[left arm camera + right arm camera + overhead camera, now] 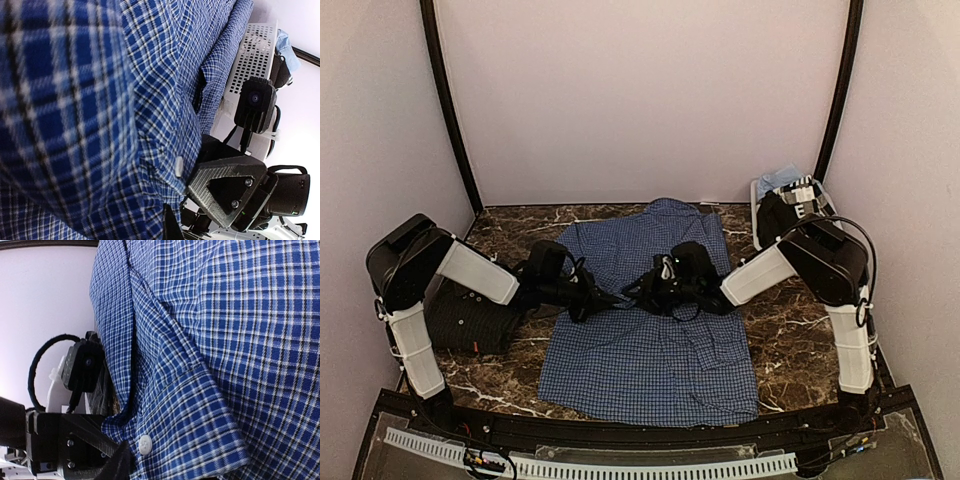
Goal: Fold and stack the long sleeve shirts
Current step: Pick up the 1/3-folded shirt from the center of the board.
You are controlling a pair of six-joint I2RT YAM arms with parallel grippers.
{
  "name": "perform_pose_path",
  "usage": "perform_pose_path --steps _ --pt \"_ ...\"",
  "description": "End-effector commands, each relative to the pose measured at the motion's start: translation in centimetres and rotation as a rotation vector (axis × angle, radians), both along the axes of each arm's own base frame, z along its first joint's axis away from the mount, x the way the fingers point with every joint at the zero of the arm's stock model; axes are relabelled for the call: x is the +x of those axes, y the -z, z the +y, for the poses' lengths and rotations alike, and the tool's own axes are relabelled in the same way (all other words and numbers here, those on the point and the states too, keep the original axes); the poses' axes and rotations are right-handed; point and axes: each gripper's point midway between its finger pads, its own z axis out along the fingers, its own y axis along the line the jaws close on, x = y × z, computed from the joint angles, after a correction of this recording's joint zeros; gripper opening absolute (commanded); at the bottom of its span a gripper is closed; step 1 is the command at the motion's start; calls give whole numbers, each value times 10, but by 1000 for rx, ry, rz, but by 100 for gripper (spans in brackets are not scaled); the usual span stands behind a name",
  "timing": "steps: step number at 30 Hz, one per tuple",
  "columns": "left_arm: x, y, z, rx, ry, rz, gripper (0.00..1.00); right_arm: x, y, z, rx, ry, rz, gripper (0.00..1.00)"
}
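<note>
A blue checked shirt (650, 350) lies spread out (a dark shirt (470, 318) sits left of it). At its middle, left fingers (605, 298) pinch its cloth; right fingers (638, 290): grip unclear.

Black-jointed white arms (477, 272) with looped cables (31, 367)

Soft, even light from above; faint sheen on the marble table (790, 345) beside the blue shirt (650, 350). In the left wrist view the shirt's nearest cloth blurs, and the wall (45, 290) beyond it glares white

Overhead view; both wrist views against shirt (650, 340)
</note>
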Motion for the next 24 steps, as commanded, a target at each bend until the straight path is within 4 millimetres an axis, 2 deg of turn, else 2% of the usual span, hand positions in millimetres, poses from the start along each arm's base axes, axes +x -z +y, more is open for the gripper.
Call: perform_pose_path --steps 1,4,7,9,10,14,18,24 --pt "-5 -21 -6 -28 52 -62 0 11 -7 6 17 1 -31 26" --pt "-5 -24 -1 26 76 -100 7 17 -15 5 8 1 -63 10" --pt "-9 -30 12 114 78 -119 16 28 -29 5 -32 -9 -137 0" --pt "-11 -32 26 179 69 -137 25 37 -37 4 -84 -23 -197 0" --pt "-8 -33 34 214 59 -158 27 41 -44 5 -101 -28 -231 0" --pt "-22 -38 69 360 46 -170 35 54 -72 8 -159 -66 -351 0" --pt "-50 -29 107 509 45 -134 38 64 -101 12 -205 -106 -466 0" --pt "-110 -10 155 615 39 -16 38 74 -134 9 -295 -146 -601 0"
